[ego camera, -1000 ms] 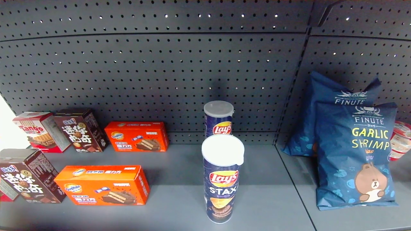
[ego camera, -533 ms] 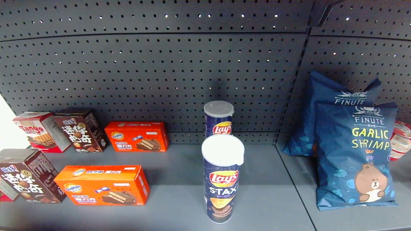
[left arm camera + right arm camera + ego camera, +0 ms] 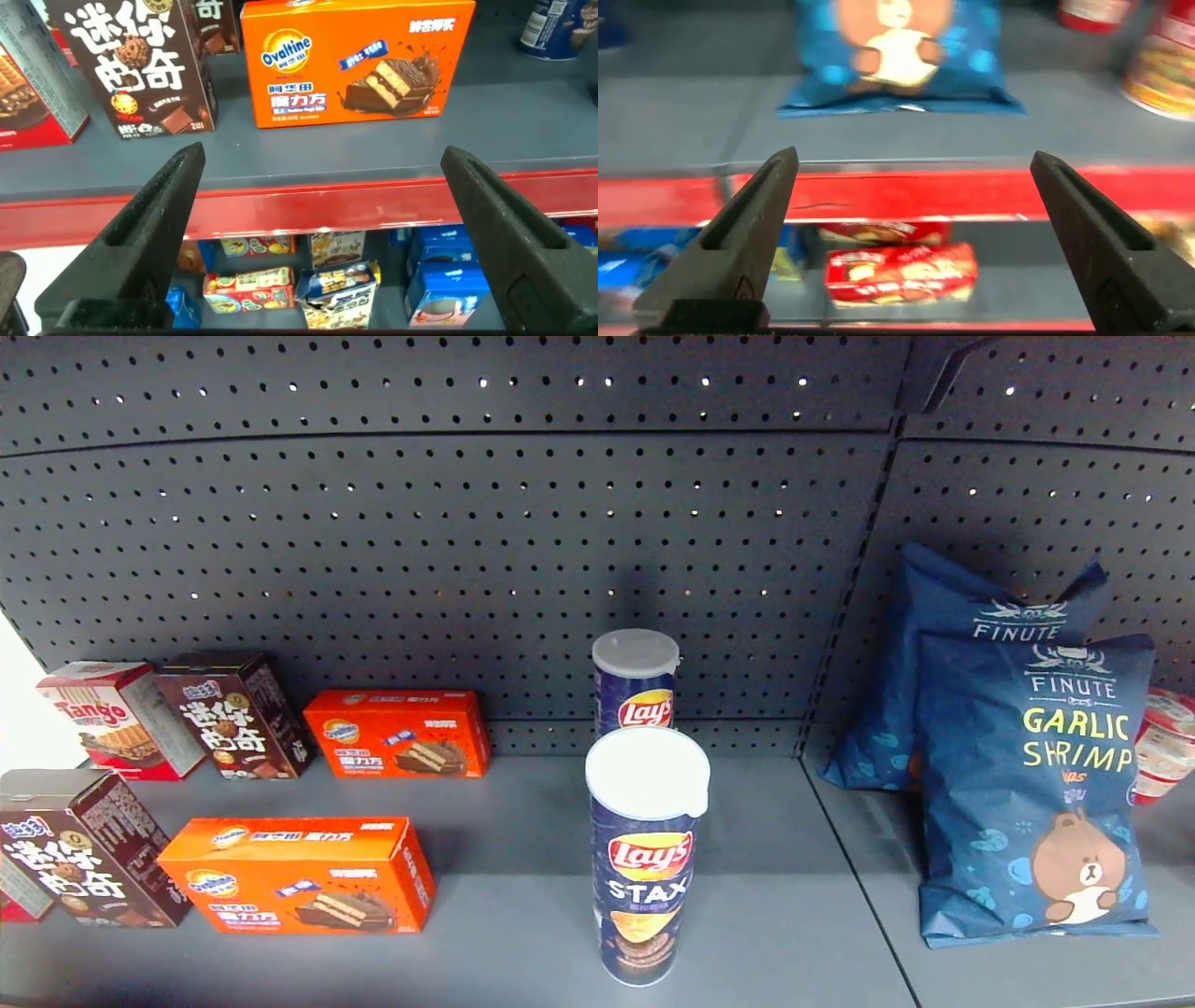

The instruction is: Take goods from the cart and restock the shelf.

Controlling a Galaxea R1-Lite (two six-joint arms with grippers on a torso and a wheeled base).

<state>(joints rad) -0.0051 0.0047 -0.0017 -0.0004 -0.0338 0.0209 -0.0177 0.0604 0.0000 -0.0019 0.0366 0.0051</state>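
On the grey shelf (image 3: 794, 896), head view, two chip cans (image 3: 646, 859) stand mid-frame, one behind the other. Orange boxes (image 3: 299, 875) and brown boxes (image 3: 89, 859) sit at lower left, blue bags (image 3: 1032, 784) at right.

Left wrist view: the left end effector (image 3: 324, 159) is wide open, facing an orange box (image 3: 355, 61) on the shelf.

Right wrist view: the right end effector (image 3: 915, 161) is wide open, facing a blue bag (image 3: 896, 47).

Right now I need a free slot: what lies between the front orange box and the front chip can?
Only bare shelf, shown in the head view.
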